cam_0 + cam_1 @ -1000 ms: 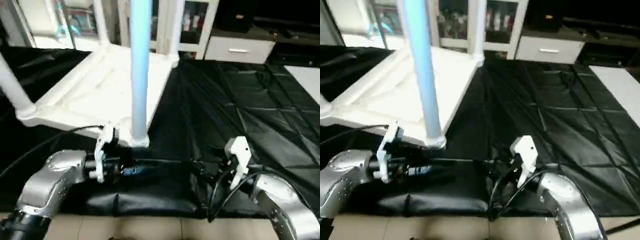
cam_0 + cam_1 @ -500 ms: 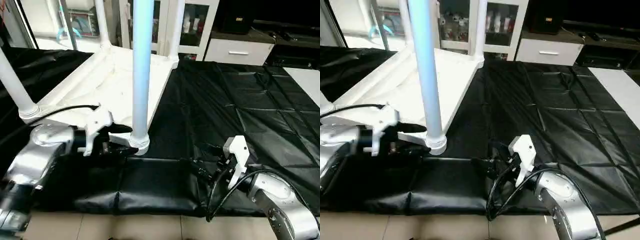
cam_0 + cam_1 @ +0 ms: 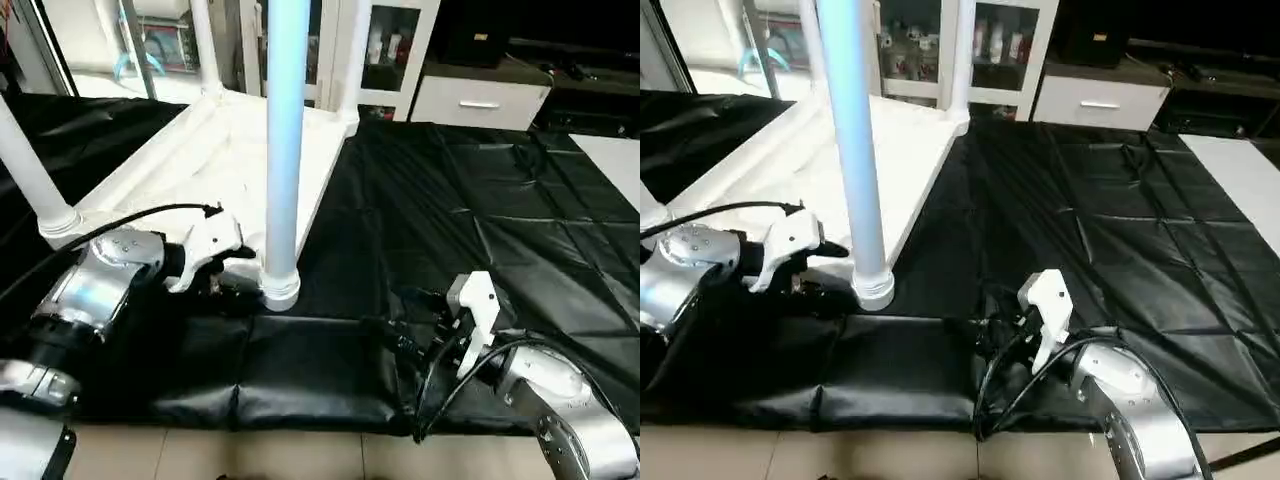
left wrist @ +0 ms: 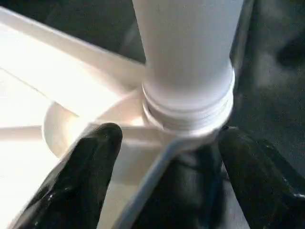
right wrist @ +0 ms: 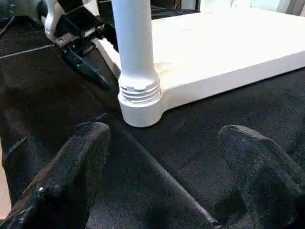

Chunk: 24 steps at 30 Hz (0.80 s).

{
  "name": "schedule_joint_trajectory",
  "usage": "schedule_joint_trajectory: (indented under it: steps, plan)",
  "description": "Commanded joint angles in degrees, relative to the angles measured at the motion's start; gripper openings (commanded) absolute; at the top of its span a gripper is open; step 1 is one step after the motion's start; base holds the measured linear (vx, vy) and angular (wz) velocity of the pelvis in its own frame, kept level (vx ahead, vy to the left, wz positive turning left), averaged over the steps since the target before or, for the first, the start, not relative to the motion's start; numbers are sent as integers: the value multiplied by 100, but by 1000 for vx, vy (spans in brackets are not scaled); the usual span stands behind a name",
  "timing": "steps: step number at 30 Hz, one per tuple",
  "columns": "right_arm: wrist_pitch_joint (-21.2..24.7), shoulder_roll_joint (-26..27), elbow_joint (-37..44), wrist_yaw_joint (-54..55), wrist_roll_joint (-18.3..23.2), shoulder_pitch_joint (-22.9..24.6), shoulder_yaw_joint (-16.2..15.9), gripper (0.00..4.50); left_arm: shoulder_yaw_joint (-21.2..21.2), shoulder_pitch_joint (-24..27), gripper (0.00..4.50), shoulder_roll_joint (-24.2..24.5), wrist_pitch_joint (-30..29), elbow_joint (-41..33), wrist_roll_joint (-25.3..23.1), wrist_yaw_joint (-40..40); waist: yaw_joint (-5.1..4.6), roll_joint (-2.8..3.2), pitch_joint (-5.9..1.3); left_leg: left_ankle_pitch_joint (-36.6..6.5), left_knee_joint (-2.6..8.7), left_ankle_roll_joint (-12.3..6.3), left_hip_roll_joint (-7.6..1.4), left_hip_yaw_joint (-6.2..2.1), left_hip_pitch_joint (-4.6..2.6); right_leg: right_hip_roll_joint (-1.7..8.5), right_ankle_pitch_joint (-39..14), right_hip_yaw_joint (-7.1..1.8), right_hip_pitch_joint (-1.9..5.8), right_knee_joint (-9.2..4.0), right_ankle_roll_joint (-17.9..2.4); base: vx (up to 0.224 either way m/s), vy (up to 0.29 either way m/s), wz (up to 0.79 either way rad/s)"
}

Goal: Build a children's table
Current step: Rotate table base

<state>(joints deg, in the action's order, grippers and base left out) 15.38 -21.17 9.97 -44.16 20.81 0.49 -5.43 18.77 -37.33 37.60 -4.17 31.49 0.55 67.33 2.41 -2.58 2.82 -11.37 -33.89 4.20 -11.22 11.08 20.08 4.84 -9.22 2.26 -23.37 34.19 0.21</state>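
Observation:
The children's table lies upside down on a black mat: its white top [image 3: 190,175] is at the left, with white legs standing up from its corners. The nearest leg [image 3: 286,130] sits in the round corner socket [image 3: 279,291], with threads showing at its base [image 4: 188,112]. My left gripper [image 3: 238,272] is open beside that socket, and its black fingers [image 4: 88,176] flank the leg's base without pressing on it. To the right, low over the mat, my right gripper [image 5: 167,181] is open and empty, facing the same socket [image 5: 139,107] from a short distance.
A second leg [image 3: 28,165] rises at the left corner and two more legs [image 3: 204,45] at the far side. The black mat [image 3: 480,210] stretches to the right. White cabinets [image 3: 470,98] stand behind it. Tiled floor [image 3: 300,455] shows along the near edge.
My left gripper's jaws have spread wider at the leg's base, and the left forearm has swung back to the left. The right arm has barely moved. The view itself has shifted a little.

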Motion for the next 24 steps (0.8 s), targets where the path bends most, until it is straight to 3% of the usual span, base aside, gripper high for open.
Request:
schedule_joint_trajectory:
  steps: [1,6,10,11,15,24]
  plan:
    - [-31,-99,58,-32,-20,11,36,398,112,-206,374,37,138,231,-180,93,26,100,-339,-1544,454,82,-161,-90,-52,252,-1334,-195,224,-345,-1092,0,0,0]
    - [148,-189,223,-280,94,75,-146,398,114,-434,374,-100,502,778,-478,-139,60,92,-353,-1342,431,4,-166,-82,-41,264,-954,-194,255,-304,-1222,0,0,0]
    - [259,-218,349,-399,203,122,-229,398,148,-547,374,-146,634,1034,-562,-232,95,83,-342,-1450,442,16,-176,-85,-48,278,-1141,-197,251,-324,-1209,0,0,0]
    - [249,-227,363,-404,193,133,-246,398,155,-573,346,-160,655,1085,-558,-218,99,84,-342,-1486,446,26,-180,-86,-55,277,-1190,-197,245,-327,-1196,0,0,0]
    - [163,-181,294,-295,123,112,-200,398,179,-604,333,-196,614,1197,-615,38,119,87,-337,-1574,458,94,-186,-91,-62,290,-1342,-201,228,-344,-1156,0,0,0]
    - [140,-156,249,-219,101,62,-165,398,362,-545,256,-236,531,1184,-900,150,124,87,-346,-1456,450,68,-185,-86,-55,291,-1072,-199,247,-315,-1233,0,0,0]
